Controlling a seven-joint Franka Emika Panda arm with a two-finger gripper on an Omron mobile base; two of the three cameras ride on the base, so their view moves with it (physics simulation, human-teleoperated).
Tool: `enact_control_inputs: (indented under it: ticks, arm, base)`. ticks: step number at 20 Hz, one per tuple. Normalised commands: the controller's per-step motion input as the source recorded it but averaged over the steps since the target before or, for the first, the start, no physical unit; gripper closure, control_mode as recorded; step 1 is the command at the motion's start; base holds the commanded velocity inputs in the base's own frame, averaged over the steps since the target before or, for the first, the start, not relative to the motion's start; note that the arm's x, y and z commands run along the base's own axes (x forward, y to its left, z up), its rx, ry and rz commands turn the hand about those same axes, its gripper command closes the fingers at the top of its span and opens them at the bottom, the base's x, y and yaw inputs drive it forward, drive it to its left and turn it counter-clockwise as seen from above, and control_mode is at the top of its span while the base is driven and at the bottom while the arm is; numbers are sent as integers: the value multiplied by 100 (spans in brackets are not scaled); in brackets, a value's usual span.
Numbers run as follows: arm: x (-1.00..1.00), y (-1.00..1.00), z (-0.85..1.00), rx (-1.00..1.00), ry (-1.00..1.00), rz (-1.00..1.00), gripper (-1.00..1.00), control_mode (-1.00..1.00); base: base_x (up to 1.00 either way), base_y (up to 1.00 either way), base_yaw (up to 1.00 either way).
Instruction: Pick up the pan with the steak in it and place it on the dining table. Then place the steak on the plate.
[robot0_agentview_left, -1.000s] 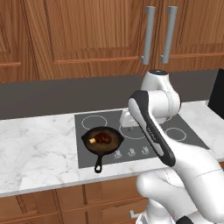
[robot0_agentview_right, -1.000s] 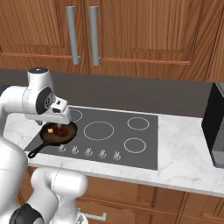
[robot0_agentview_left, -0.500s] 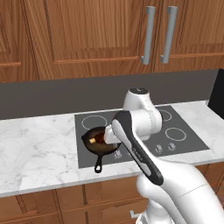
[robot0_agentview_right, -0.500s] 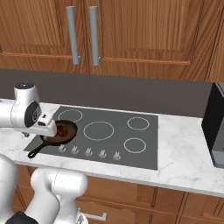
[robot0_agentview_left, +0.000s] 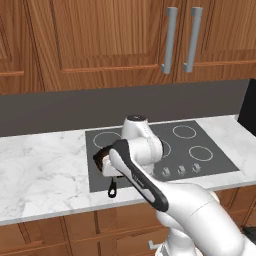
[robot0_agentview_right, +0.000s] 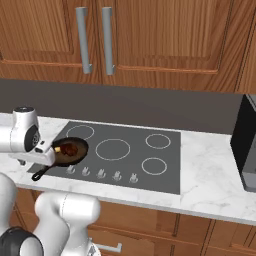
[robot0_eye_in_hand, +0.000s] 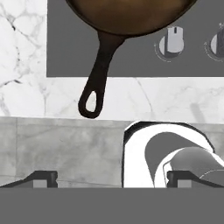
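Cupboards: You see two wooden cupboard doors (robot0_agentview_right: 150, 35) on the wall, and two grey bar handles (robot0_agentview_right: 95, 40) side by side on them.
Table: You have one white marble table (robot0_agentview_right: 210, 175) under the cupboards. It carries the stove and a dark box (robot0_agentview_right: 246, 145) at the far right end.
Stove: You can count one flat dark stove top (robot0_agentview_right: 125, 155) with four ring burners (robot0_agentview_right: 112, 149). A row of small grey knobs (robot0_agentview_right: 110, 174) runs along its front edge; five show in the right base view.
Arm: You see one white arm bent low over the front left corner of the stove, just beside the pan.
Pan: You have one black pan (robot0_agentview_right: 67, 152) sitting on the front left burner. Its short handle (robot0_eye_in_hand: 97, 81) ends in a loop and points off the stove's front edge, over the marble.
Steak: Look inside the pan. One small reddish-brown steak (robot0_agentview_right: 70, 148) lies there, and a small yellow cube lies beside it.
Pincer: You see the pincer (robot0_eye_in_hand: 111, 179) in the hand view, its two dark tips (robot0_eye_in_hand: 41, 178) spread wide apart. It holds nothing. The pan handle is ahead of it, not between the tips.
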Motion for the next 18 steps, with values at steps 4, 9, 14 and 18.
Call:
enact_control_inputs:
  ticks: [4, 9, 14, 18]
  arm:
    - [29, 42, -42, -3, 3, -6, -100, -100]
    - [51, 11, -43, -11, 0, -6, -100, -100]
    - [49, 0, -44, -11, -3, -3, -100, -100]
    - [19, 0, -28, -2, -1, 0, -100, -100]
  base:
    - [0, 0, 0]
    - [0, 0, 0]
    - [0, 0, 0]
    - [0, 0, 0]
